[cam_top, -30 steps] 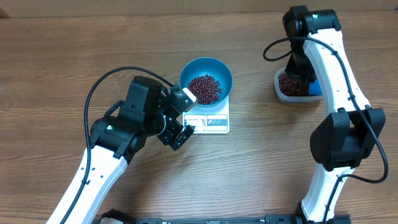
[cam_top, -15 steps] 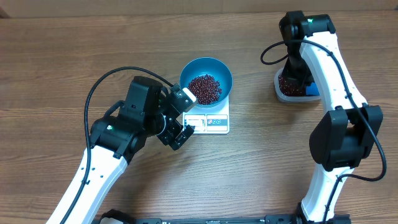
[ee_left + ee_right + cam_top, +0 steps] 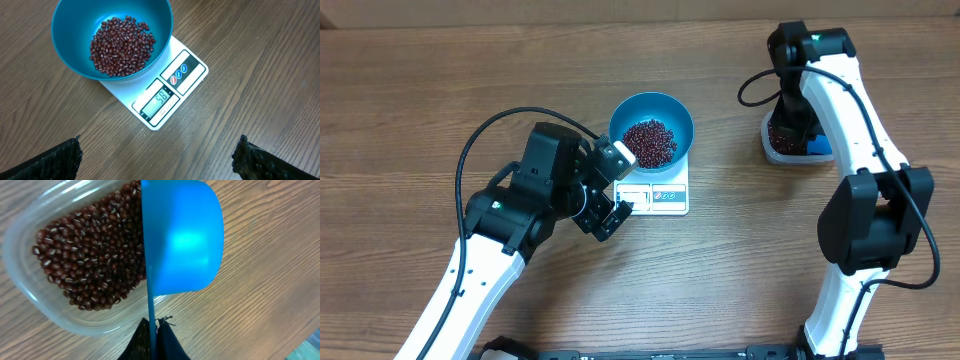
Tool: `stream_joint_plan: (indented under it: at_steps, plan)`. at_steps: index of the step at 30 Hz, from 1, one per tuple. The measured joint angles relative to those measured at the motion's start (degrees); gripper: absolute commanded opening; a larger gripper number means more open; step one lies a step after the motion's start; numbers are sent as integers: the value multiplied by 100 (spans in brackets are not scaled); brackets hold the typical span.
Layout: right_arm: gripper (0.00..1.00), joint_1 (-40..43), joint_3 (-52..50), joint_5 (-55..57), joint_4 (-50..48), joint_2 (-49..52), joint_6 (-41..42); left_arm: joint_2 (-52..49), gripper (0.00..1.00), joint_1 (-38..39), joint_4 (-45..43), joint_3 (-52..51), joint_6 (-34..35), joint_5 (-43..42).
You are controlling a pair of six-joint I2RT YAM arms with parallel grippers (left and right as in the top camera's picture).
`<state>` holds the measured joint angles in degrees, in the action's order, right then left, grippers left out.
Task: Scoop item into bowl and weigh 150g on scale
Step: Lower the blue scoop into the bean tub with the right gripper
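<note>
The round blue bowl (image 3: 651,112) stands on the white scale (image 3: 665,196) and holds a heap of dark red-brown beans (image 3: 649,142). From the left wrist, the bowl (image 3: 70,30), its beans (image 3: 121,46) and the scale (image 3: 192,67) show clearly; the display (image 3: 161,98) reads 58. My left gripper (image 3: 612,188) hovers just left of the scale, open and empty (image 3: 159,156). My right gripper (image 3: 154,326) is shut on the thin handle of a blue scoop (image 3: 185,240). The scoop is turned on edge over the right rim of a clear tub (image 3: 30,295) of beans (image 3: 90,255).
The clear tub (image 3: 772,152) sits at the right, partly hidden under the right arm, with a bit of the scoop (image 3: 820,146) showing beside it. A black cable loops off each arm. Bare wooden table lies between scale and tub.
The right arm has shifted slightly left over the tub, hiding more of the scoop from above. The left arm, bowl and scale have not moved.
</note>
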<state>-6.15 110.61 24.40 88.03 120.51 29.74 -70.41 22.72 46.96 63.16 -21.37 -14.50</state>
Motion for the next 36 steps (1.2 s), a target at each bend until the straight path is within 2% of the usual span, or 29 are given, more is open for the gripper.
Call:
stream_joint_plan:
  at_steps: [36]
  plan:
    - [4,-37,-417,68,-195,0,-297,0,99,0,0,-2,0,2]
